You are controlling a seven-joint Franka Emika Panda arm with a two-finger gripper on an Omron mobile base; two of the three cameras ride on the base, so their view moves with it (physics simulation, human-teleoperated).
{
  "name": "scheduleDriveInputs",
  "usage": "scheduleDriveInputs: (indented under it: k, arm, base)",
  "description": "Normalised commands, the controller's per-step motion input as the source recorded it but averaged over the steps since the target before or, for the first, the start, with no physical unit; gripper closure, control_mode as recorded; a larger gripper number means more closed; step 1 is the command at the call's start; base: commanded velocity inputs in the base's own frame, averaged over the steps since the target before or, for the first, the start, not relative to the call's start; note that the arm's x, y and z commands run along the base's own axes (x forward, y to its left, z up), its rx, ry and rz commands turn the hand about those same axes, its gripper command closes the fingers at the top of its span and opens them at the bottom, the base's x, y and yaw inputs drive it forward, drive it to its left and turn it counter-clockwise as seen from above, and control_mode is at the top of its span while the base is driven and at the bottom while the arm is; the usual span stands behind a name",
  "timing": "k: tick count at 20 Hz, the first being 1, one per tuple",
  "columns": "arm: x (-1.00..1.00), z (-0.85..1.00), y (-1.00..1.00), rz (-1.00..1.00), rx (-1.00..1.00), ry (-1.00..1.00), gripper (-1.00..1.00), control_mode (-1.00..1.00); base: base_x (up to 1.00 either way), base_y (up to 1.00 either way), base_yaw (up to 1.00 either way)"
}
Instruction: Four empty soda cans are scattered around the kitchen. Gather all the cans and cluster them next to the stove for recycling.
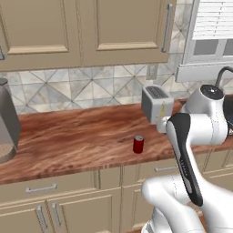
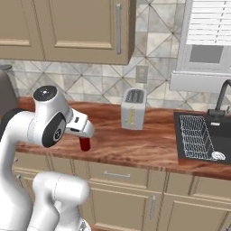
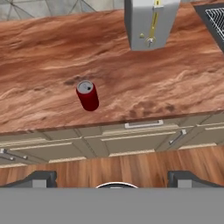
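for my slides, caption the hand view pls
Open gripper hovers off the counter edge, facing an upright red soda can on the countertop.

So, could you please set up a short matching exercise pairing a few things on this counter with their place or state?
Things:
1. red soda can
2. toaster
3. dish rack
4. claw

Descriptions:
A. lying in the sink
B. open, holding nothing
C. upright near the counter's front edge
D. standing toward the tiled wall

Pairs: 1-C, 2-D, 3-A, 4-B
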Motion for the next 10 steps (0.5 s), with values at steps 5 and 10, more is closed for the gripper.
scheduleDriveInputs:
  k: [5,10]
  arm:
    - [0.00,0.00,0.00,0.00,0.00,0.00,-1.00,1.00]
    - [0.00,0.00,0.00,0.00,0.00,0.00,-1.00,1.00]
  base:
    - [0.30,0.02,0.00]
    - [0.07,0.14,0.00]
